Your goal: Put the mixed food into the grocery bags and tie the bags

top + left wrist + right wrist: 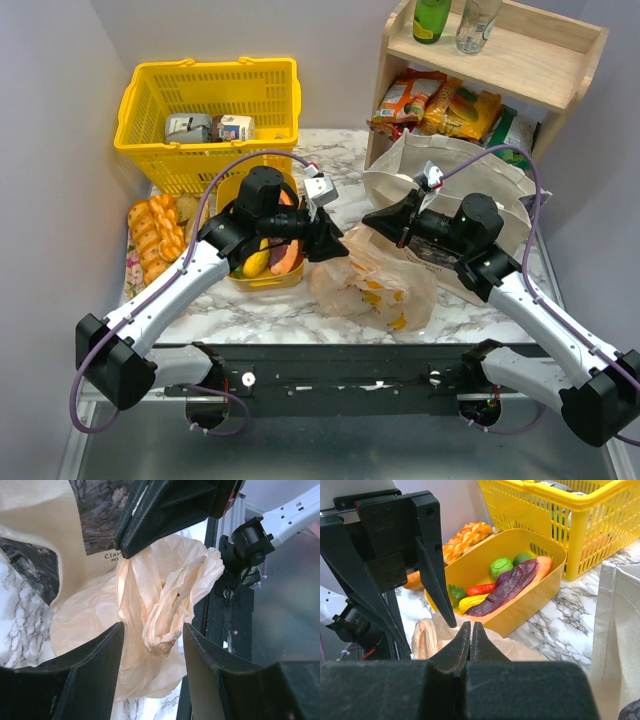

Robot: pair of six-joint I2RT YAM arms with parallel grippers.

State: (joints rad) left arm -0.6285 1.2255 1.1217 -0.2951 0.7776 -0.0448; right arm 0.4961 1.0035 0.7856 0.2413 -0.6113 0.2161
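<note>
The peach plastic bag (372,285) lies on the marble between both grippers, with yellow patches showing on it. My right gripper (372,218) (470,627) is shut on a gathered strand of the bag at its top (131,567). My left gripper (152,645) (330,243) is open, its jaws standing either side of the bag's twisted handle (159,625) without touching it. The beige canvas tote (455,180) stands behind the right arm. More mixed food stays in the yellow tub (540,600): a purple eggplant slice (507,587), limes (501,566), and red and yellow pieces.
A yellow shopping basket (210,110) with packets stands at the back left. Braided bread (155,235) lies left of the tub. A wooden shelf (500,60) with snack packets and bottles fills the back right. The table's front edge runs just below the bag.
</note>
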